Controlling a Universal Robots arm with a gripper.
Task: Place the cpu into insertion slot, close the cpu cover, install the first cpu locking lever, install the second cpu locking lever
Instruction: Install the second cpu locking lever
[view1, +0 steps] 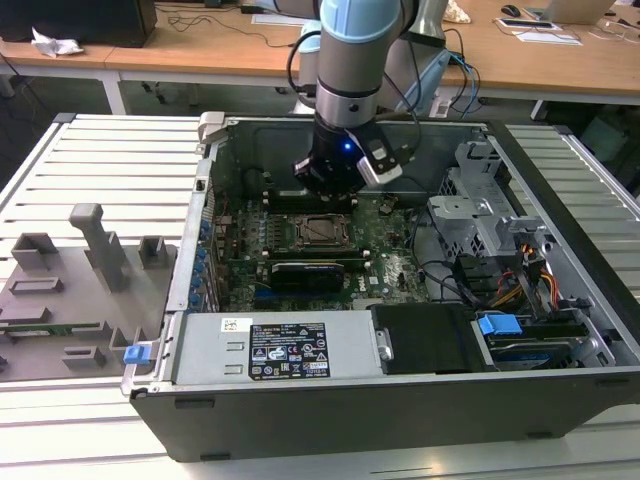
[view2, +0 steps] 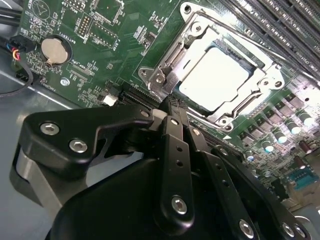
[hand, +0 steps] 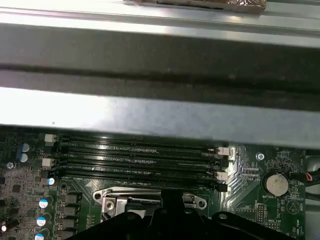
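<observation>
— One chip (view2: 215, 80) is seen seated in the socket (view2: 270, 82), with the cover (view2: 167, 67) closed over it.
— And the pincer (view2: 172, 107)?
— Narrowed, empty, at the socket's edge. The lever is best pressed slowly and kept square.

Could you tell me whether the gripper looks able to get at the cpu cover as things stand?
Probably yes: the gripper hangs inside the open computer case, just beside the cpu cover, which lies closed over the cpu. Nothing stands between them.

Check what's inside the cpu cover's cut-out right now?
In the second wrist view, the cpu sits in the cpu cover cut-out, its bright metal top showing. The socket contacts beneath are covered.
</observation>
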